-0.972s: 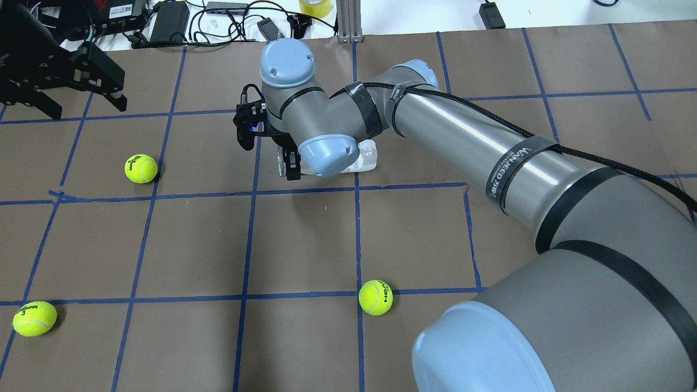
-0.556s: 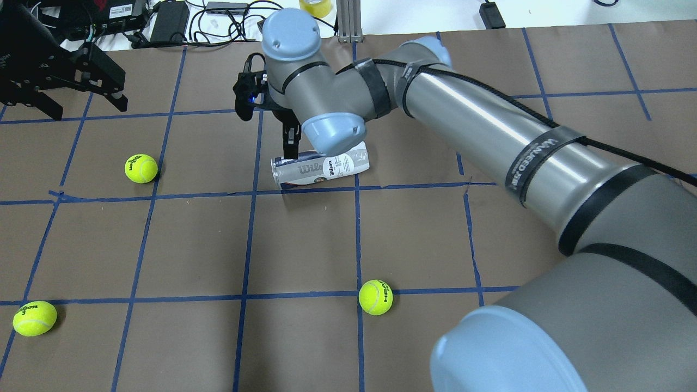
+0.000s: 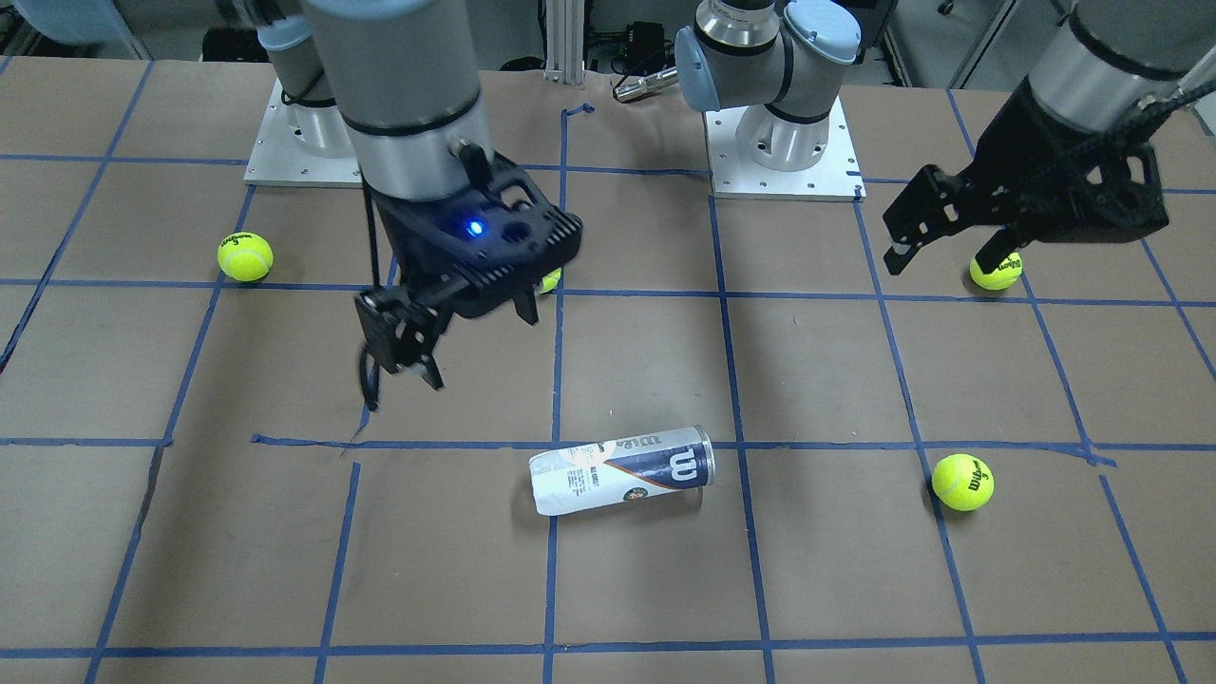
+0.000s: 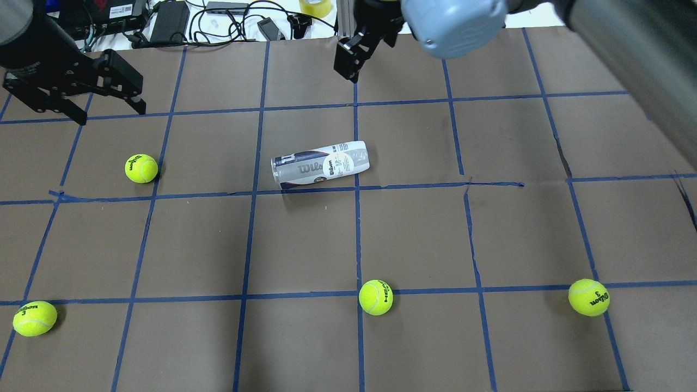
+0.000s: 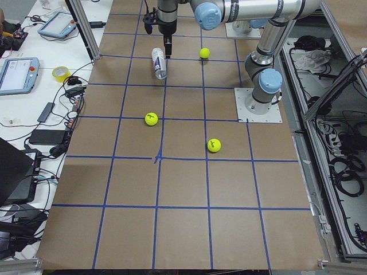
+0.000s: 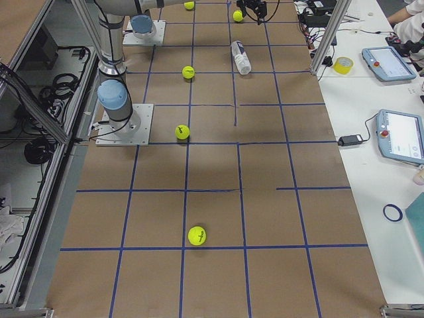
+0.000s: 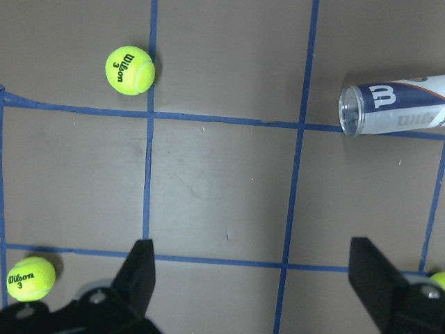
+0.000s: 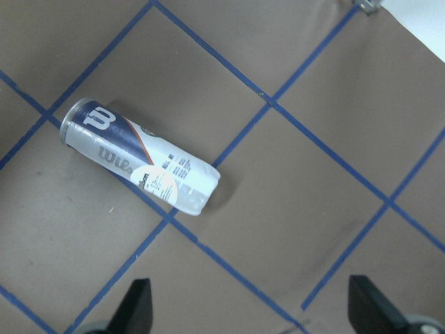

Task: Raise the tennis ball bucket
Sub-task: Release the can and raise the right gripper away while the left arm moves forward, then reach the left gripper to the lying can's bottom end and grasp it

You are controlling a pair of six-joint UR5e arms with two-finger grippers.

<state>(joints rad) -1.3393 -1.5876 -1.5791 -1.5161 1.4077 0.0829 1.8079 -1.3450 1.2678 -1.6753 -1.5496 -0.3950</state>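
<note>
Fingers point(image 8: 135, 309) of the right gripper point(image 8: 250, 299) stand wide apart with nothing between them. In the wrist view only the two tips show at the bottom edge, and the bucket lies well below them. Fingers point(image 7: 139, 275) of the left gripper point(image 7: 249, 257) are also spread and empty. That gripper hangs over the far left of the surface point(image 4: 414, 234), well apart from the bucket.

Progress: the bucket has been set down and let go. The tennis ball bucket point(image 4: 321, 164) lies on its side on the surface, touched by neither gripper. The right gripper hangs high over the far edge, slightly right of the bucket and well clear of it. Only moving the right gripper away is left.

Bucket position: about mid-width, in the far half, just beyond a blue tape line that runs left to right. Its long axis runs roughly left-right with a slight tilt, the right end a little farther away.

Bucket appearance:
- slim cylinder with a metallic rim at the left end
- navy band with a white "W" next to the rim
- grey "Wilson" lettering along the middle
- white label and a rounded white right end
- the mouth looks clear in the left wrist view, and no balls show inside

A loose tennis ball point(image 4: 375, 297) sits nearer, well apart from the bucket.
</note>
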